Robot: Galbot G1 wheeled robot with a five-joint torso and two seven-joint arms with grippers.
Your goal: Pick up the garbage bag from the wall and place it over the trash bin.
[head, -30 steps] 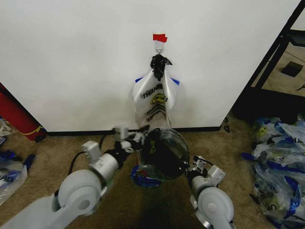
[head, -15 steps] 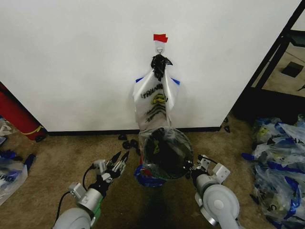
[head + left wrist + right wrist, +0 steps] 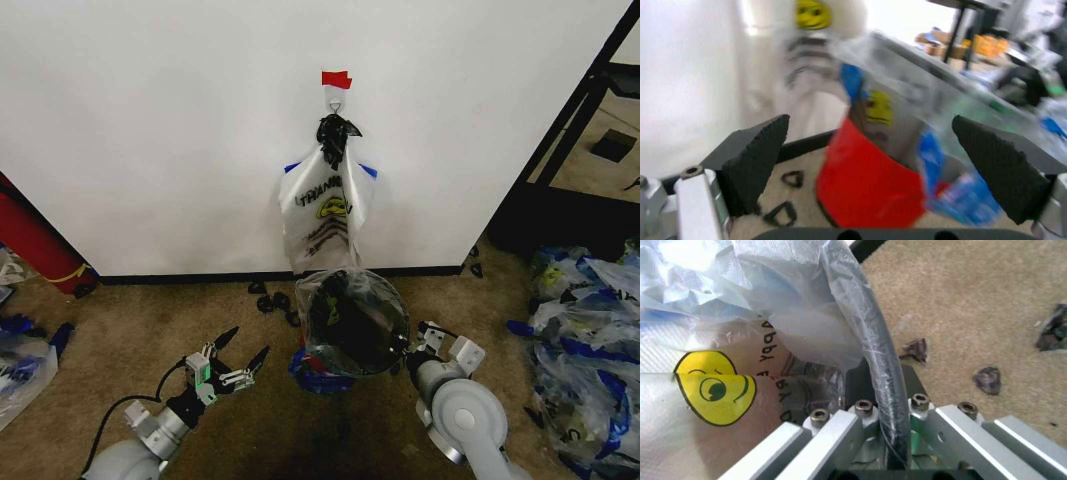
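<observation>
The wall [image 3: 150, 120] stands white and plain behind the work, with a black strip along its foot and a hook under a piece of red tape [image 3: 336, 78]. From that hook hangs a whiter bag [image 3: 325, 215] with black lettering and a smiley; it is not the one in play. On the carpet [image 3: 140, 340] just in front of it sits the trash bin [image 3: 350, 325], round and black with a red base, upright, its mouth facing up. The garbage bag [image 3: 345, 300], thin and see-through with blue edges and a yellow smiley, lies draped over the bin's mouth, and some of its blue trim is bunched around the base. By my reading the covering is largely done. The right gripper [image 3: 413, 352] is at the bin's right-hand edge, touching it; in its wrist view the fingers [image 3: 840, 432] straddle the black rim, clamped on rim and film together. The left gripper [image 3: 238, 362] hovers well above the carpet to the bin's left, apart from it, fingers spread wide and holding nothing, aimed toward the bin. The right arm is therefore the nearer and the only one in contact. A heap of clear-and-blue bags [image 3: 590, 320] lies well off to the right, and small dark scraps [image 3: 272, 300] lie near the wall's foot.
</observation>
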